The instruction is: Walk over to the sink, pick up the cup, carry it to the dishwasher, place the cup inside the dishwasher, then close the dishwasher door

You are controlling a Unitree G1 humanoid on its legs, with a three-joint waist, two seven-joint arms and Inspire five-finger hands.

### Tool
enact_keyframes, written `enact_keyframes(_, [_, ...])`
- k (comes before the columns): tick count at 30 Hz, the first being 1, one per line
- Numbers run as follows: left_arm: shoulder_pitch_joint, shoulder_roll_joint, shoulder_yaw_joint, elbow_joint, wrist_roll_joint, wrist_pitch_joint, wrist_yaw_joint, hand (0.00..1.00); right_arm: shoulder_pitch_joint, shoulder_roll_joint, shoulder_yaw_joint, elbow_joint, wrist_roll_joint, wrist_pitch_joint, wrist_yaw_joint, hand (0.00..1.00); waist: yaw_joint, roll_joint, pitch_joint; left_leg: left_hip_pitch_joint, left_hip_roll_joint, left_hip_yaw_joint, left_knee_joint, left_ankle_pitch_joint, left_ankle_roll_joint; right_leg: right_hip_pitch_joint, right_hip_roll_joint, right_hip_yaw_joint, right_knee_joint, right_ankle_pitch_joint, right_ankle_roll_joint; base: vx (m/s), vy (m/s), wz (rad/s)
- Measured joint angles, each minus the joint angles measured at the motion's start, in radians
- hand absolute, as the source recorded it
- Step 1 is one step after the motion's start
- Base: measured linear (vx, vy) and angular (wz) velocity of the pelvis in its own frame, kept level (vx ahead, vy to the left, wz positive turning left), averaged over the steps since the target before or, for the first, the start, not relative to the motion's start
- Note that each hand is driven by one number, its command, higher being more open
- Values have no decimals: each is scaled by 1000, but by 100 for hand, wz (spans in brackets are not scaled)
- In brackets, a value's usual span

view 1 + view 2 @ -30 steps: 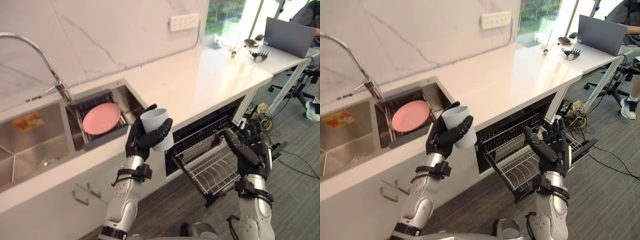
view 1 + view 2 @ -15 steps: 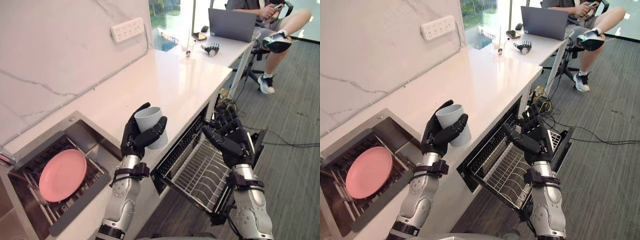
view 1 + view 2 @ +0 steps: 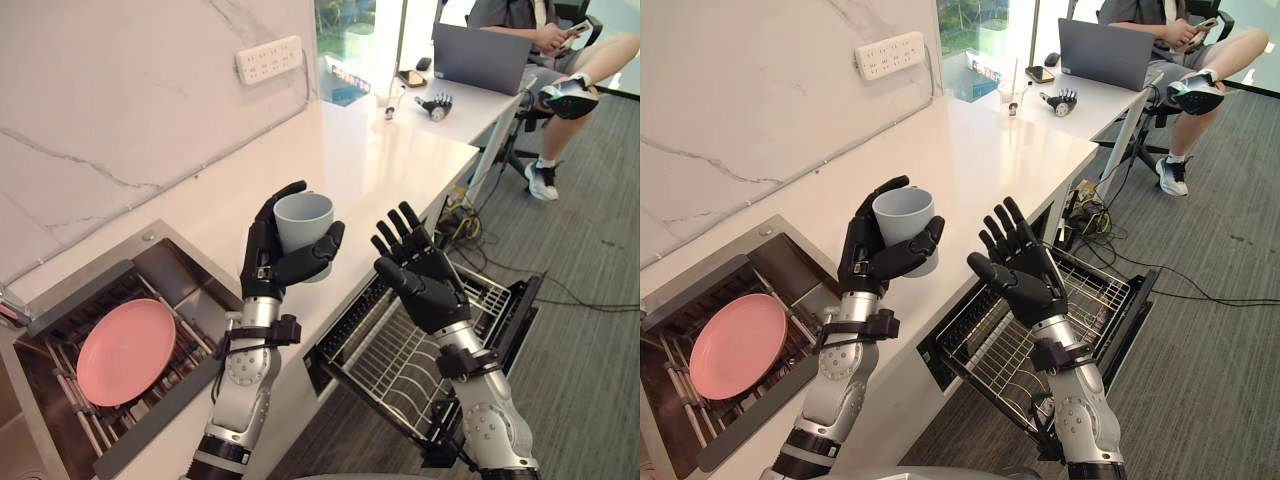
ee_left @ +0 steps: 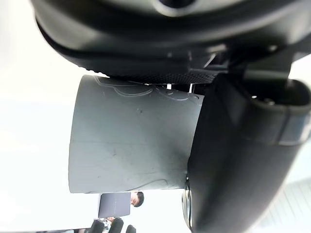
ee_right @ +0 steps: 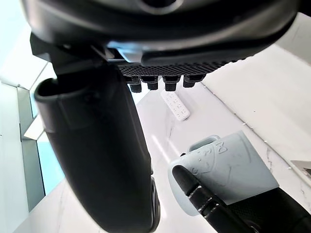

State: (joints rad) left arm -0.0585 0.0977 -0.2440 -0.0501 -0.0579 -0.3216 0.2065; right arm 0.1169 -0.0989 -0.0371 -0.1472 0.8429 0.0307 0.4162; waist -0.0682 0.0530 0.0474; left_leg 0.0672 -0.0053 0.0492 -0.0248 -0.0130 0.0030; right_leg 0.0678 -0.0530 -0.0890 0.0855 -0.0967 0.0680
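1. Cup (image 3: 303, 222), pale grey-blue, stands upright with its mouth up in the left hand (image 3: 262, 262). It is raised above the front edge of the white countertop (image 3: 370, 160).
2. Left hand's fingers curl round the far side of the cup and the thumb crosses its near side, so it has a full grasp. In the left wrist view the cup's wall lies against the palm.
3. Right hand (image 3: 430, 292) is raised just beside the cup but not touching it. Its fingers are straight and spread, holding nothing.
4. Under the countertop the dishwasher door (image 3: 1137, 303) hangs open and the wire rack (image 3: 400, 360) is pulled out. The rack is below the right hand and well lower than the cup.
5. On the far side of the left arm from the dishwasher, a pink plate (image 3: 125, 350) lies on a rack inside the sink (image 3: 170, 262).
6. On the marble wall there is a white outlet strip (image 3: 268, 58).
7. At the counter's far end stands a laptop (image 3: 480, 58), with a seated person (image 3: 560, 45) behind it.
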Motion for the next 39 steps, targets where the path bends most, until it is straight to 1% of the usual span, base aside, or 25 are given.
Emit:
enact_keyframes(1, [-3,3,0,4,29,-6,2,0,0,-1,-3,-4,4,1,-2,100,0,0,0,-1,0,2,0,1,1,0,0,0,-2,3,1,-75,24,-8])
enact_keyframes(2, [-6,14,-3,10,92,-14,4,0,0,-4,-10,-20,11,9,-6,100,-2,-3,-2,-4,-4,4,0,4,4,-2,-4,0,-6,6,0,-64,21,-6])
enact_keyframes(6, [-6,48,-43,10,177,-14,1,0,-1,-19,-24,-57,8,36,-6,100,-2,-11,-7,-15,-14,13,1,11,10,-7,-14,1,-23,18,-1,-69,18,-6])
enact_keyframes(11, [-10,65,-94,10,208,-14,-4,0,-5,-34,-17,-73,-53,47,-16,100,-2,-16,-9,-32,-22,15,-4,30,18,-19,-21,0,-36,35,-4,-68,10,0])
enact_keyframes(14, [-17,77,-115,10,237,-12,-4,0,-20,-56,-2,-73,-61,56,-33,100,-3,-17,-8,-36,-27,13,-11,41,21,-25,-24,-2,-37,40,-7,-73,6,2])
enact_keyframes(20, [-32,88,-142,9,241,-9,-4,0,-53,-86,12,-74,-93,90,-45,100,-3,-22,-6,-44,-30,-3,-49,80,24,-38,-25,-19,-53,62,-7,-60,0,8])
enact_keyframes(23, [-35,91,-158,6,241,-7,-4,0,-65,-106,48,-73,-135,104,-61,100,-3,-26,-6,-44,-32,-10,-60,91,26,-38,-26,-26,-58,67,-6,-31,0,8])
enact_keyframes(28, [-50,96,-159,6,241,14,-4,0,-78,-115,86,-65,-214,108,-100,100,-2,-30,-8,-48,-34,-13,-61,95,28,-42,-28,-29,-58,69,-6,-8,-1,1])
enact_keyframes(39, [-64,101,-194,0,241,56,4,0,-123,-135,115,-38,-217,118,-186,100,-3,-38,-8,-53,-35,-14,-61,103,28,-46,-29,-30,-59,74,-7,-6,-1,0])
